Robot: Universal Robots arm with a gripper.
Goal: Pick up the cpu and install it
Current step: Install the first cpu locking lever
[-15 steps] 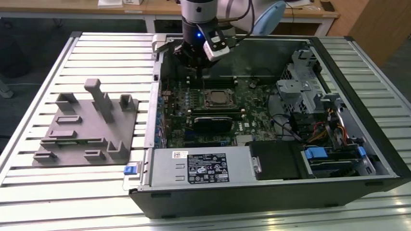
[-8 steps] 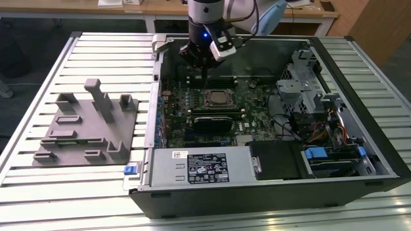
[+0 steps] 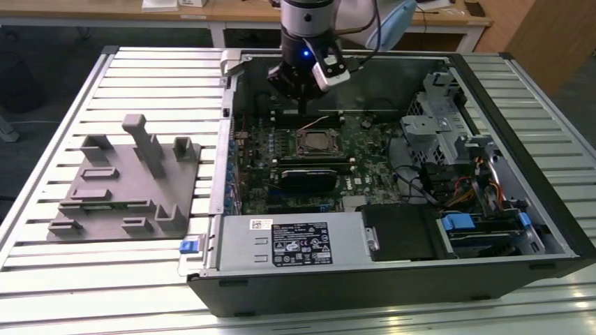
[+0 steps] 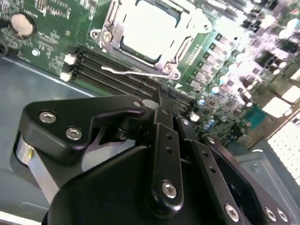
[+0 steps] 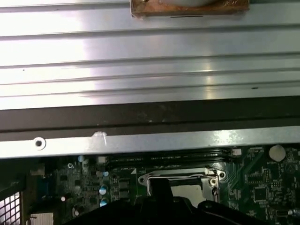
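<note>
The cpu (image 3: 319, 144) is a pale silver square lying inside the metal-framed socket (image 3: 300, 132) on the green motherboard (image 3: 363, 171) of the open computer case. In both wrist views its light top (image 4: 149, 26) (image 5: 187, 190) shows within the frame, and a thin wire lever (image 4: 136, 72) lies along the socket's edge. My gripper (image 3: 303, 107) hangs above the board just behind the socket, toward the case's back wall. Its black fingers (image 4: 164, 140) meet at the tip with nothing between them. The gripper (image 4: 159, 99) is apart from the cpu.
A grey tray (image 3: 125, 181) with upright fixtures lies on the slatted table at the exterior view's left. Inside the case are a black heatsink block (image 3: 303, 178), memory slots (image 4: 117, 75), the power supply (image 3: 289, 241) and a drive cage with cables (image 3: 456, 160).
</note>
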